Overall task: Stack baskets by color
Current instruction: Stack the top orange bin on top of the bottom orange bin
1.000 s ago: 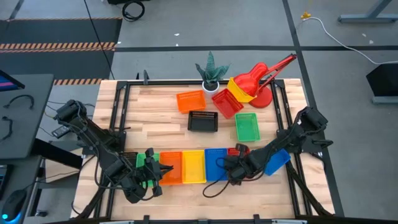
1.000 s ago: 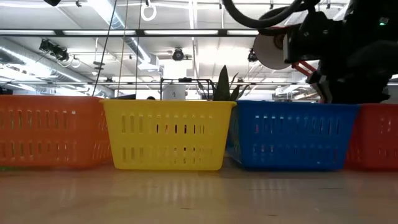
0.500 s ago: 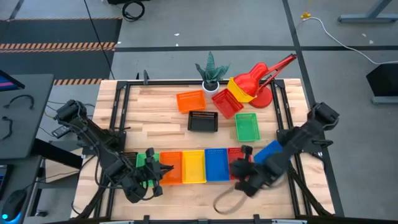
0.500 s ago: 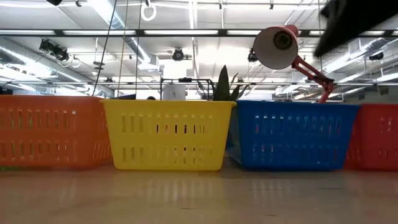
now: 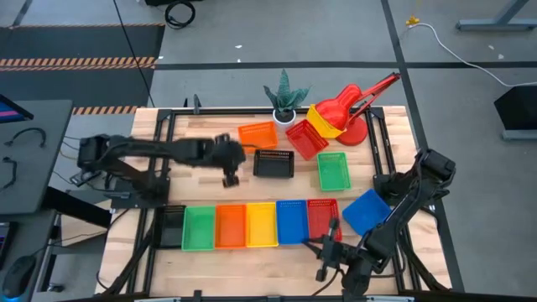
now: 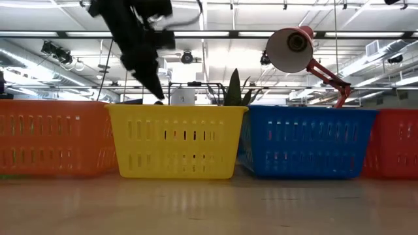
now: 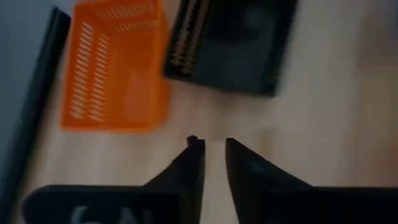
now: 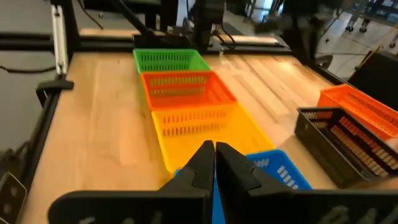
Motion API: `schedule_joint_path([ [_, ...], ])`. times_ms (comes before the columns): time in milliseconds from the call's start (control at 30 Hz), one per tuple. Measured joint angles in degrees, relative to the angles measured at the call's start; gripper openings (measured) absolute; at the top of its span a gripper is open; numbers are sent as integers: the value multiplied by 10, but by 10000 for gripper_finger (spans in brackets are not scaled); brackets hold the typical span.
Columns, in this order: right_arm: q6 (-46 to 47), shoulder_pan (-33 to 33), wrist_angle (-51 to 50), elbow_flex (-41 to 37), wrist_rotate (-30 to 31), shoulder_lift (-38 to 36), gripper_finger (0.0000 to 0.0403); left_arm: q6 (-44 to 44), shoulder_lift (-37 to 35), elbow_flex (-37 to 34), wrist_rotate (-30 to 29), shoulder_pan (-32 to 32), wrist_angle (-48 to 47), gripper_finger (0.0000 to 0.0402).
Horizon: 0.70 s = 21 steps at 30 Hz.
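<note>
The left end effector hangs over the wooden surface at about 10 o'clock from its centre, just beside the loose orange mesh-sided plastic basket and the loose black mesh-sided plastic basket. In the left wrist view its fingers stand a narrow gap apart, with nothing between them and bare wood under the tips. The same orange basket and black basket lie just beyond the fingertips, side by side.

The right end effector sits near the surface's 5 o'clock edge. In the right wrist view its fingers are pressed together and hold nothing.

Along the 6 o'clock side runs a row of baskets touching one another: black, green, orange, yellow, blue and red. Another blue basket lies tilted at about 4 o'clock, just beside the red one.

Towards 1 o'clock, a loose green basket rests flat, a red basket sits askew, and a yellow basket leans against the red desk lamp. A small potted plant stands at 12 o'clock.
</note>
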Motion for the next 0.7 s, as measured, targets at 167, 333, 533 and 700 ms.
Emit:
schedule_joint_path([
  [167,-45,3,58,0,21,10,20,187,38,0,24,104,37,134],
  [333,-72,4,75,0,27,9,20,256,101,0,56,146,93,175],
  [533,-71,4,82,0,27,9,20,283,163,0,57,151,127,173],
  [700,-71,4,85,0,26,9,20,281,187,0,53,148,150,140],
])
